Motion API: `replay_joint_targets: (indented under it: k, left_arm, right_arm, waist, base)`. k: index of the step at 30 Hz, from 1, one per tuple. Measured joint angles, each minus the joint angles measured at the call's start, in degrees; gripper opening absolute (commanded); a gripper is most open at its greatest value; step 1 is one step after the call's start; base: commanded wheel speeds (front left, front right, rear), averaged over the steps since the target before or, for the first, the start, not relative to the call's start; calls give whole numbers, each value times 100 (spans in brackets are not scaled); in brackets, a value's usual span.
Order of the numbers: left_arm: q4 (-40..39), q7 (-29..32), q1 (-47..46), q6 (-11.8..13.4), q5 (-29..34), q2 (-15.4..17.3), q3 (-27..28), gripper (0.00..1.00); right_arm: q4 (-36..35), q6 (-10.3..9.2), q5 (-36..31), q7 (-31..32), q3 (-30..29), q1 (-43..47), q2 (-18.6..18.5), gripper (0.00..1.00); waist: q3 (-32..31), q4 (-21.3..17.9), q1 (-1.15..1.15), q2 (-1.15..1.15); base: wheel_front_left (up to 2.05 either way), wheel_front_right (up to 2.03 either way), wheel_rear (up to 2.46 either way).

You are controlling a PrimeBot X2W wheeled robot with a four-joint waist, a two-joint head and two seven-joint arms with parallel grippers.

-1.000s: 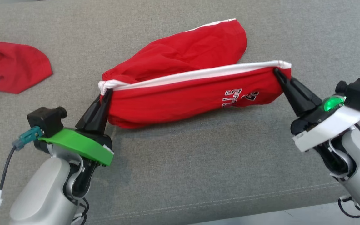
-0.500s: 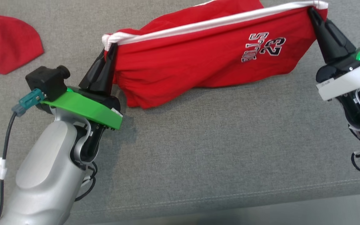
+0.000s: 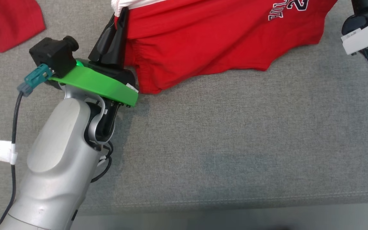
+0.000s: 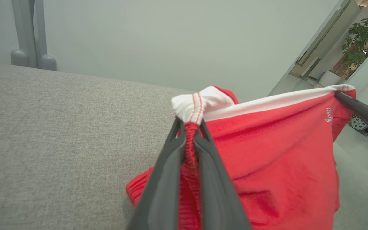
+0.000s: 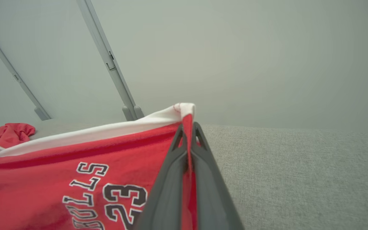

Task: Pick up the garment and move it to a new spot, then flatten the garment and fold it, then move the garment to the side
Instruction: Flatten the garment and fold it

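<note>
1. Left claw [image 4: 188, 124] and right claw [image 5: 187, 126] each clamp a white-banded corner of the garment [image 3: 222, 41], stretched between them above the desk [image 3: 235, 143].
2. Either thin pinch could slip; the trailing hem may bunch.

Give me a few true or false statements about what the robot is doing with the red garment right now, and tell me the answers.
1. The left jaws are shut on a top corner of the red garment, by its white trim. True.
2. The right jaws hang open above the cloth. False: they are shut on the garment's other top corner.
3. The garment lies folded flat on the grey surface. False: it hangs stretched between the two grips.
4. The garment carries the number 23. True.
5. A second red cloth lies on the surface to the robot's left. True.
</note>
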Motion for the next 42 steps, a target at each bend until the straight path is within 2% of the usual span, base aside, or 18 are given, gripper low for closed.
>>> replay_joint_targets:
  k: [4,6,8,9,11,12,13,14,15,30,37,42]
  left_arm:
    - [100,0,-131,24,73,-79,-32,0]
    - [154,0,-213,33,210,-136,-40,4]
    - [211,0,-287,49,281,-189,-47,8]
    - [249,-1,-313,51,291,-198,-47,14]
    - [352,-1,-323,51,314,-197,-48,42]
    - [410,-1,-324,51,337,-197,-57,42]
    - [464,-1,-324,51,341,-197,-71,65]
    - [513,-2,-324,51,341,-197,-85,97]
    - [573,-4,-324,51,341,-196,-102,100]
    - [764,-9,-253,-51,526,-154,198,100]
    - [884,-9,243,-58,599,94,480,100]
    - [673,-9,504,-155,703,102,505,100]
  right_arm:
    - [387,0,-101,108,136,-253,0,0]
    - [543,0,-104,118,187,-367,21,2]
    - [693,-1,-144,130,242,-499,69,6]
    - [770,-1,-159,133,285,-565,103,13]
    - [924,-1,-186,135,374,-650,198,40]
    - [987,-2,-188,136,439,-675,243,40]
    - [1056,-2,-188,152,500,-700,278,78]
    - [1131,-2,-191,185,542,-719,304,100]
    - [1215,-3,-205,186,583,-734,325,100]
    - [1740,-13,-178,30,772,-803,601,100]
    - [1839,-13,141,-18,526,-404,769,100]
    - [1627,-14,397,-19,-20,30,912,100]
  waist:
    - [160,115,0,0]
    - [232,170,0,0]
    - [298,223,0,0]
    - [326,249,0,0]
    - [368,292,0,0]
    - [383,308,0,0]
    - [393,321,0,0]
    - [398,329,0,0]
    - [397,330,0,0]
    - [32,210,0,0]
    - [-343,82,0,0]
    - [-663,-16,0,0]
  base:
    - [0,0,0]
    - [0,0,0]
    - [0,0,0]
    - [0,0,0]
    - [0,0,0]
    - [0,0,0]
    - [0,0,0]
    - [0,0,0]
    - [0,0,0]
    - [0,0,0]
    - [0,0,0]
    - [0,0,0]
